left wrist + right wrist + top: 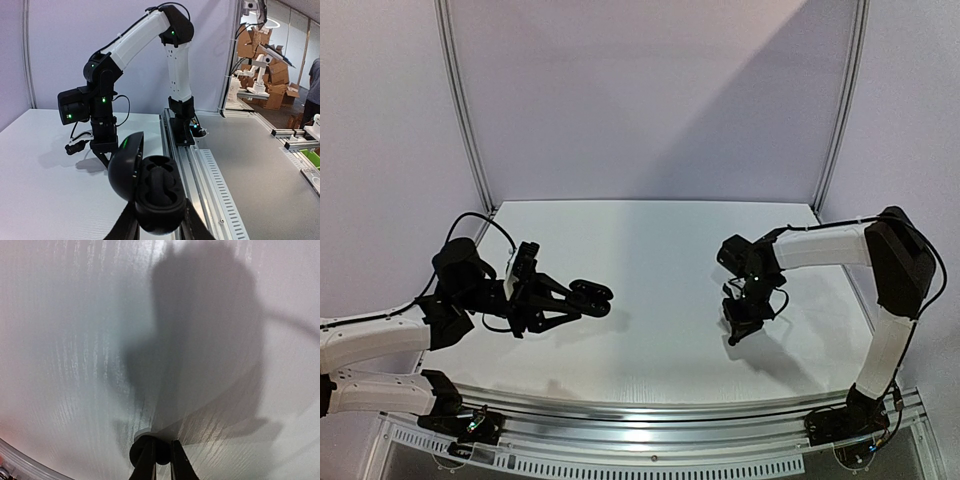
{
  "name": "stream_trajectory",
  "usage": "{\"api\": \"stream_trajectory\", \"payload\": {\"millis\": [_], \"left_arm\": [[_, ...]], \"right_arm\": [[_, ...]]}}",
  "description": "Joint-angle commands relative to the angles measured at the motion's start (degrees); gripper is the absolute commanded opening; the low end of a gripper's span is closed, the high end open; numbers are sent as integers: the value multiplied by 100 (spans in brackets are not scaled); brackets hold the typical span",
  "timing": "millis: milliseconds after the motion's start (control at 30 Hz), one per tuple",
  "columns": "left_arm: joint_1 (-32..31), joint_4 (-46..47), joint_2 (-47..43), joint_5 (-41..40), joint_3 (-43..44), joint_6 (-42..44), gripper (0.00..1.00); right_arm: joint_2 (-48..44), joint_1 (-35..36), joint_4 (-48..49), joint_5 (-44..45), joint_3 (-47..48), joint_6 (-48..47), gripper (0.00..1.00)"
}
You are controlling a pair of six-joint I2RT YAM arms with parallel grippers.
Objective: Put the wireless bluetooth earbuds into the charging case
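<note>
My left arm (370, 345) reaches out low and nearly level. At its end my left claw (582, 297) lies flat, both fingers closed on the open charging case (155, 192) that sits between their tips. My right arm (820, 245) rises, folds at the elbow and comes back inward. The wrist is bent so my right claw (735, 333) points straight down, its fingers almost together, pinching a small dark earbud (157, 452) at their tips.

case (155, 195): black | table (650, 260): white, finely ribbed | earbud (161, 454): seemingly dark
</note>
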Motion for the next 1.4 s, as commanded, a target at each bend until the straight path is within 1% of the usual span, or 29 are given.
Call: {"api": "stream_trajectory", "payload": {"millis": [0, 100, 400, 767, 1000, 1067, 1133, 1200, 1267, 1367], "left_arm": [[85, 33, -9, -50, 2, 72, 0], [85, 35, 4, -42, 3, 79, 0], [85, 55, -26, -248, -56, 128, 0], [85, 49, -18, -260, -54, 142, 0], [80, 59, -17, -359, -93, 179, 0], [69, 171, -11, -613, -167, 195, 0], [52, 291, 35, -1055, -274, 126, 0], [22, 401, 120, -1691, -354, -106, 0], [-21, 562, 226, -2137, -437, -398, 0], [-153, 826, 378, -2548, -559, -625, 0]], "right_arm": [[-100, 201, 266, 148, -332, 321, 4], [-383, 198, 455, 234, -390, 429, 3], [-742, 212, 1028, 315, -564, 616, 0], [-841, 230, 849, 423, -578, 499, 0], [-945, 266, 1086, 518, -544, 629, 0], [-1009, 359, 1190, 667, -463, 660, 0], [-1074, 487, 1295, 958, -362, 680, 0], [-1140, 591, 1434, 1201, -287, 710, 0], [-1251, 671, 1653, 1380, -236, 765, 0], [-1427, 791, 1897, 1626, -83, 832, 0]]}}
